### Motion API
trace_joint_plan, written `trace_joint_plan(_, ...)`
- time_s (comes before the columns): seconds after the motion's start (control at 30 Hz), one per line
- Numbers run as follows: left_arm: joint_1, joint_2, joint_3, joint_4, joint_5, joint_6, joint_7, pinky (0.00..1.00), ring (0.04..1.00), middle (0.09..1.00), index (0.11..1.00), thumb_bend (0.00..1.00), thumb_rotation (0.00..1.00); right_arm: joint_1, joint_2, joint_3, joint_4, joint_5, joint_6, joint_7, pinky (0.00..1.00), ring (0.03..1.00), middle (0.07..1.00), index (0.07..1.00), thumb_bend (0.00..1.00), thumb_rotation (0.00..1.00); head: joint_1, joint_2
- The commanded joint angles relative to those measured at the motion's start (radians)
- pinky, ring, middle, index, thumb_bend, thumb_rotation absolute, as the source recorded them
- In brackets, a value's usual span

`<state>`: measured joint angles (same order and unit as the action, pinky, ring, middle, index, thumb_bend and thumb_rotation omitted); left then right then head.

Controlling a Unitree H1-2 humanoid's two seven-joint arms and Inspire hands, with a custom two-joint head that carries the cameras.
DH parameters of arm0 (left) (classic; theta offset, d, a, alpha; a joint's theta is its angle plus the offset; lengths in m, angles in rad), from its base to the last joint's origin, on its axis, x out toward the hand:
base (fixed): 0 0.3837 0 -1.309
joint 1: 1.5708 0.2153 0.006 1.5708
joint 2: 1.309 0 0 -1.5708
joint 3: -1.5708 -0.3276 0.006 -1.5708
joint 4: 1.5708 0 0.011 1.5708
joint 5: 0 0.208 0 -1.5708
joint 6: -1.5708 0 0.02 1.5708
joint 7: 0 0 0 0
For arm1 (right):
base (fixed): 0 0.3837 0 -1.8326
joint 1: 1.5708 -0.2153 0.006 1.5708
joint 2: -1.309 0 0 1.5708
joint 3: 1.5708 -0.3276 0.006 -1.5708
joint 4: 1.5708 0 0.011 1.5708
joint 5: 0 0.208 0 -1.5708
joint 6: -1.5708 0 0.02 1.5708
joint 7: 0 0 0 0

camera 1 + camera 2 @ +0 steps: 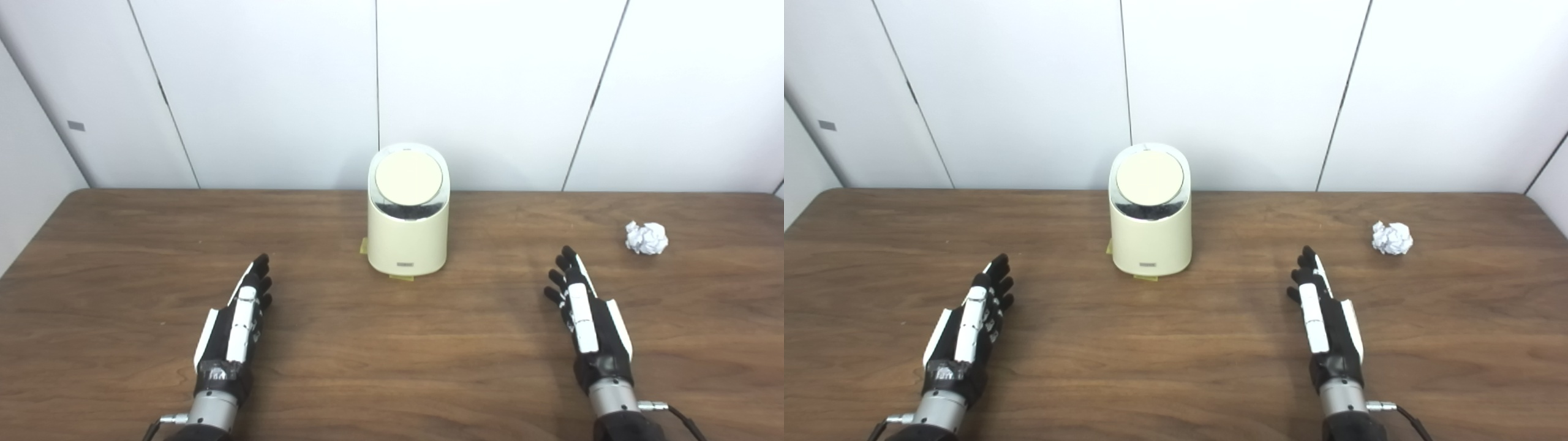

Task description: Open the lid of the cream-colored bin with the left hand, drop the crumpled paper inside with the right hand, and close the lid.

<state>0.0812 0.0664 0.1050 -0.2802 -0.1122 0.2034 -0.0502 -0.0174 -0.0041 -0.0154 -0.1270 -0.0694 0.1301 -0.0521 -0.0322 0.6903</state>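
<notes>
- The cream-colored bin (408, 229) stood mid-desk (392, 343), its round lid (408, 178) down; probably light plastic, best lifted at the lid's front edge.
- The crumpled paper (646, 237) lay far right: light, soft, easily pinched.
- Left hand (236, 318) and right hand (585, 312) lay released, empty.

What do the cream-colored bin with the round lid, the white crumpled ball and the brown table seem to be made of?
Cream-colored bin: probably smooth plastic with a soft sheen; its walls are even and seamless.
Round lid: likely matte plastic; flat and uniform.
White crumpled ball: paper, judging by its sharp creases and folds.
Brown table: wood or wood-look laminate; grain streaks run along it with a faint gloss.
</notes>
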Motion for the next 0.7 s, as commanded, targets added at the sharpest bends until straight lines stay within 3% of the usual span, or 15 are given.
trace_joint_plan(0.0, -0.004, 0.007, 0.0, -0.019, -0.007, -0.027, -0.003, 1.0, 1.0, 1.0, 1.0, 0.47, 0.94, -0.023, -0.001, 0.002, -0.013, -0.004, -0.044, -0.003, 0.88, 0.937, 0.969, 0.978, 0.5, 1.0, -0.001, 0.001)
trace_joint_plan(0.3, -0.012, 0.012, 0.0, -0.011, 0.001, -0.028, -0.003, 1.0, 1.0, 1.0, 1.0, 0.44, 0.91, -0.027, -0.001, 0.001, -0.008, -0.006, -0.04, -0.004, 0.88, 0.939, 0.965, 0.975, 0.5, 1.0, 0.004, -0.007)
trace_joint_plan(0.5, -0.065, 0.017, -0.011, -0.042, 0.081, -0.002, 0.03, 1.0, 0.989, 0.979, 0.984, 0.54, 0.66, -0.032, -0.015, 0.004, 0.001, -0.027, -0.038, -0.004, 0.87, 0.934, 0.96, 0.974, 0.49, 1.0, 0.017, -0.016)
trace_joint_plan(0.57, -0.099, 0.007, 0.0, -0.056, 0.075, 0.015, 0.043, 1.0, 0.965, 0.954, 0.954, 0.68, 0.59, -0.033, -0.016, 0.004, 0.002, -0.032, -0.031, -0.005, 0.86, 0.928, 0.955, 0.971, 0.49, 1.0, 0.019, -0.02)
trace_joint_plan(0.67, -0.16, 0.006, 0.009, -0.072, 0.056, 0.057, 0.05, 0.99, 0.964, 0.942, 0.938, 0.76, 0.51, -0.036, -0.02, 0.005, 0.007, -0.039, -0.031, -0.004, 0.85, 0.924, 0.954, 0.971, 0.49, 1.0, 0.022, -0.026)
